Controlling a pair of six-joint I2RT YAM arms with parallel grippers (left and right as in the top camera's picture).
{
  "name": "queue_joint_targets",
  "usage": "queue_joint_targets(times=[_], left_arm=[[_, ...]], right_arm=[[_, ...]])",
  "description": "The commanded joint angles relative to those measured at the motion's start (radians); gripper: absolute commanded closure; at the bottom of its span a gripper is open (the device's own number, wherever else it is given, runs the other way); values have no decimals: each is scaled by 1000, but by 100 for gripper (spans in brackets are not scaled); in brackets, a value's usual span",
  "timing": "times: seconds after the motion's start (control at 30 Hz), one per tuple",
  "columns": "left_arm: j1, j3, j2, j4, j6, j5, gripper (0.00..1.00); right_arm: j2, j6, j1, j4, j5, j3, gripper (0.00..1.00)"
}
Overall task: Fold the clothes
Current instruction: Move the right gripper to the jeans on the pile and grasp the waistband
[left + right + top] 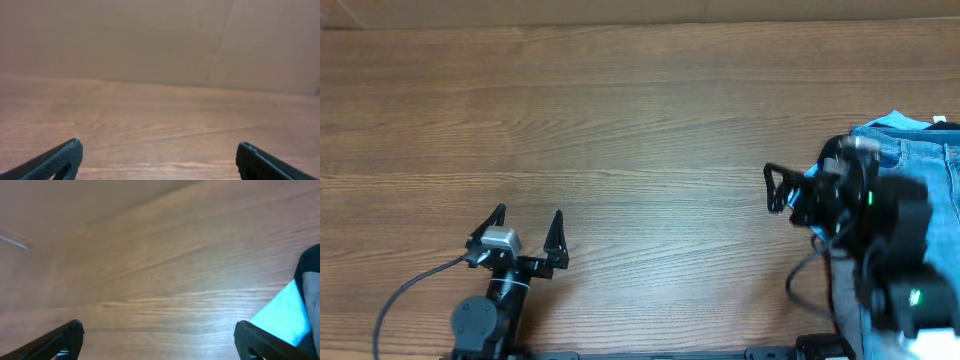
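The clothes, a pile of blue denim and other cloth, lie bunched at the table's right edge, mostly hidden under my right arm. My right gripper (772, 190) points left, away from the clothes and just beside them, open with nothing between its fingers. In the right wrist view the right gripper (159, 325) spans bare wood, and a bright light-blue patch (282, 317) shows at the right edge; I cannot tell what it is. My left gripper (528, 225) stands open over bare wood near the front left. The left wrist view shows the left gripper (159, 145) wide apart and empty.
The wooden table (640, 100) stretches bare between the two arms. A plain brown wall (160, 40) rises behind its far edge. A black cable (400, 295) trails from the left gripper.
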Motion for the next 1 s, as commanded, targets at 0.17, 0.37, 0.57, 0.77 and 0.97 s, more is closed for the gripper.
queue_joint_targets(times=[0.17,0.37,0.57,0.77,0.97], left_arm=[[5,564,416,-337,-10,-50,0],[5,981,817,-595,-9,50,0],[5,1209,1089,-734,41,227,0],[5,1228,1219,-748,27,354,0],[5,1228,1280,-787,16,372,0]], right_arm=[[367,5,-3,-72,3,219,0],[524,97,-85,-3,136,219,2],[667,135,-222,161,295,219,12],[856,136,-335,289,344,219,20],[1009,134,-395,433,348,219,22]])
